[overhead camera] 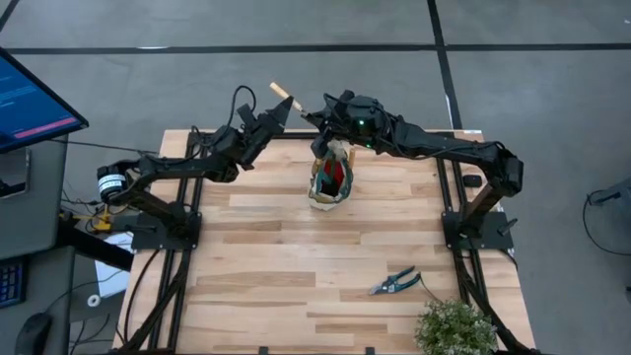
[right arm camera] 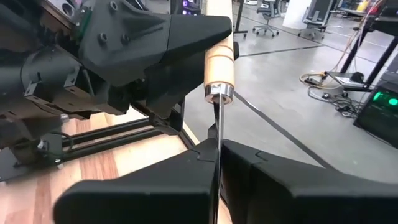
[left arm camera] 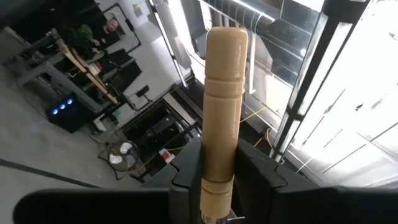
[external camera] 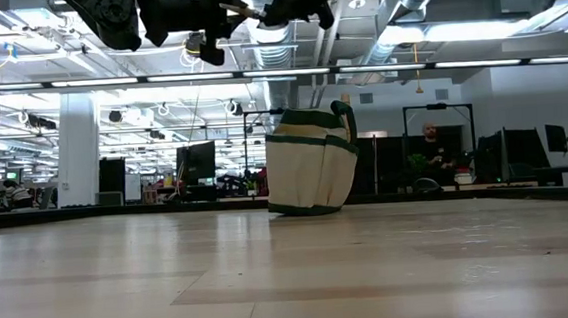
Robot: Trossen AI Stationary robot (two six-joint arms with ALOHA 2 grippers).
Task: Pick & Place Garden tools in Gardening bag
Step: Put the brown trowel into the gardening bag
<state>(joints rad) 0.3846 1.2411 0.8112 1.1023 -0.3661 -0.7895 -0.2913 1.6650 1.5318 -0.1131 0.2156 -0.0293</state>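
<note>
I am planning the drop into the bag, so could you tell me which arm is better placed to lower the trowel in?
Probably the right. Both grippers are on the trowel: the left gripper on its wooden handle, the right gripper on the metal shank. In the high view the right one sits nearer the gardening bag.

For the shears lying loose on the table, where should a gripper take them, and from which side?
The shears lie flat near the right arm's side, beside the plant. Best bet: come straight down and pinch across the two blue handles, closing them together. The blades look too thin and flat against the table for a sure hold.
</note>
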